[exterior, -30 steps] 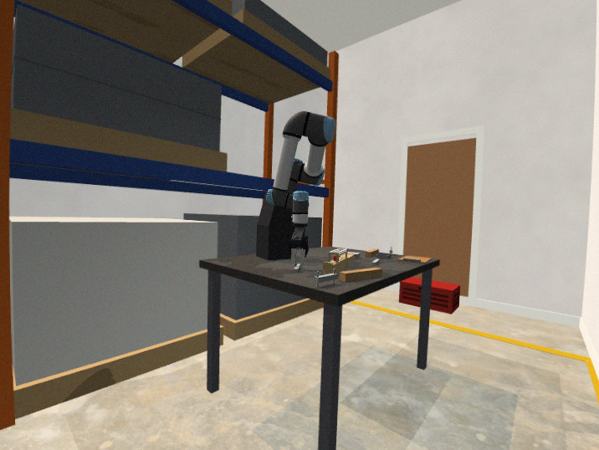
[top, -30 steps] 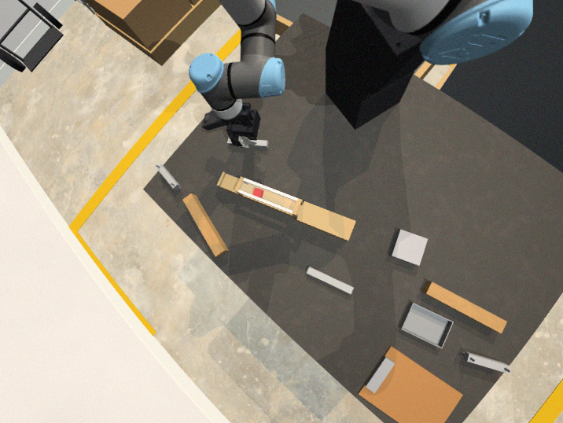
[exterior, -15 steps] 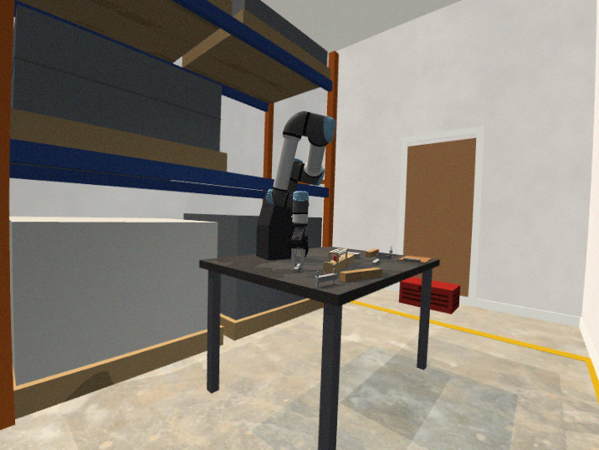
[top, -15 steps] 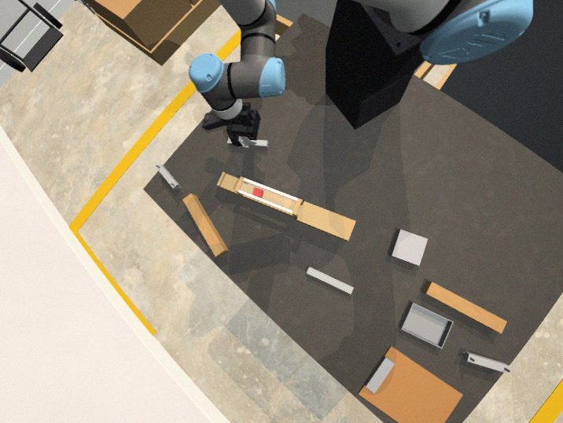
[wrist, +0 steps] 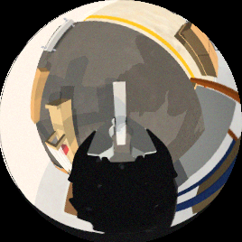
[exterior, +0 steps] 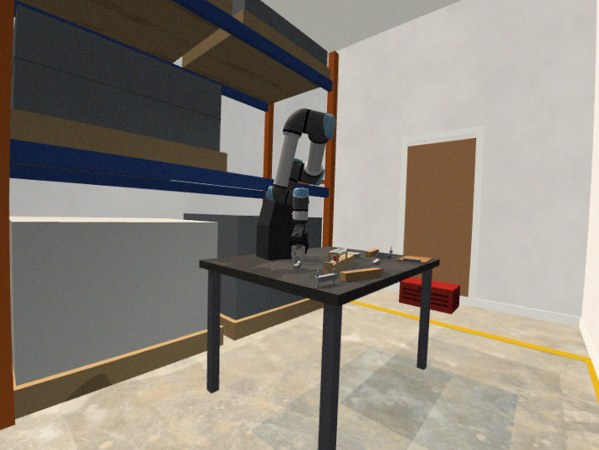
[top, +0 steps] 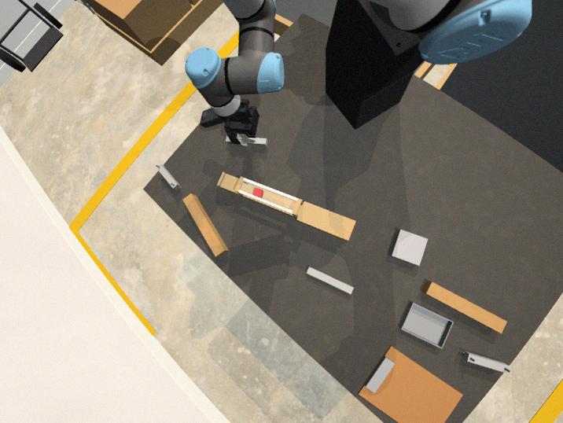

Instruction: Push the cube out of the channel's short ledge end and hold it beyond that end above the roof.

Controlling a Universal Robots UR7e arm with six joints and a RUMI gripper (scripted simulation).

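Cube: red, seated inside the channel, nearer the short ledge than the long ledge.
Tool: closed on the pale bar, by the look of it; the tool is low over the desk, beside the channel and apart from it.
Bar: a good length is left sticking out past the fingers, to be used as the pusher; whether it is off the desk cannot be told.
Step in hand: the grip is best proved by a small straight lift, with the bar kept level and watched for twist.
Approach: the bar is best carried over the long ledge, lined up with the channel and fed in tip first, with the fingers kept outside.
Push: slow and central, so that the cube is not wedged against a wall or driven over the lip.
Afterwards: the bar is to be set down and the cube gripped on the short ledge, then raised well above the roof.
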